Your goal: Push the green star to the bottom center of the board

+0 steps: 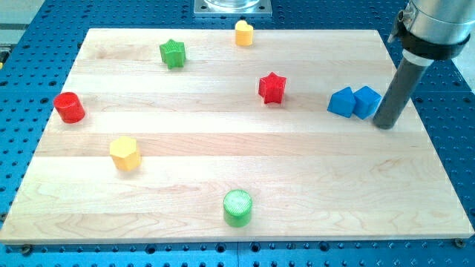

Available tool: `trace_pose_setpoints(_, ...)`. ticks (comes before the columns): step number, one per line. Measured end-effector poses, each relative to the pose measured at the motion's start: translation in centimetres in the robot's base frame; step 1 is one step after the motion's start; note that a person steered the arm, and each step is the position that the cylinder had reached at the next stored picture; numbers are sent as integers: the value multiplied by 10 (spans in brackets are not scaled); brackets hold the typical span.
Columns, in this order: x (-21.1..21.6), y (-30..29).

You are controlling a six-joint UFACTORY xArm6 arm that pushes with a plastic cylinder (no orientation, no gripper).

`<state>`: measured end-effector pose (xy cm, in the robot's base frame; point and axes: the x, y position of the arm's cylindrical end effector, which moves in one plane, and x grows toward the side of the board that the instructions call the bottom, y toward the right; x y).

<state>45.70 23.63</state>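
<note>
The green star (172,53) sits near the view's top left of the wooden board (237,159). My tip (385,124) rests on the board at the view's right, just right of two blue blocks (355,102) that touch each other. The tip is far to the right of the green star, with the red star (272,87) between them. A green cylinder (237,207) stands near the bottom centre of the board.
A red cylinder (69,107) is at the left edge. A yellow hexagonal block (125,153) lies left of centre. A small yellow block (244,33) sits at the top edge. A blue perforated table (453,148) surrounds the board.
</note>
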Motion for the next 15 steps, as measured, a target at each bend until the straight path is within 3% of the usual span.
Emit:
trace_pose_setpoints(1, 42, -1)
trace_pose_setpoints(3, 2, -163)
trace_pose_setpoints(4, 25, -217)
trace_pose_setpoints(8, 34, -248)
trace_pose_setpoints(11, -51, -330)
trace_pose_setpoints(13, -51, -329)
trace_pose_setpoints(15, -105, -404)
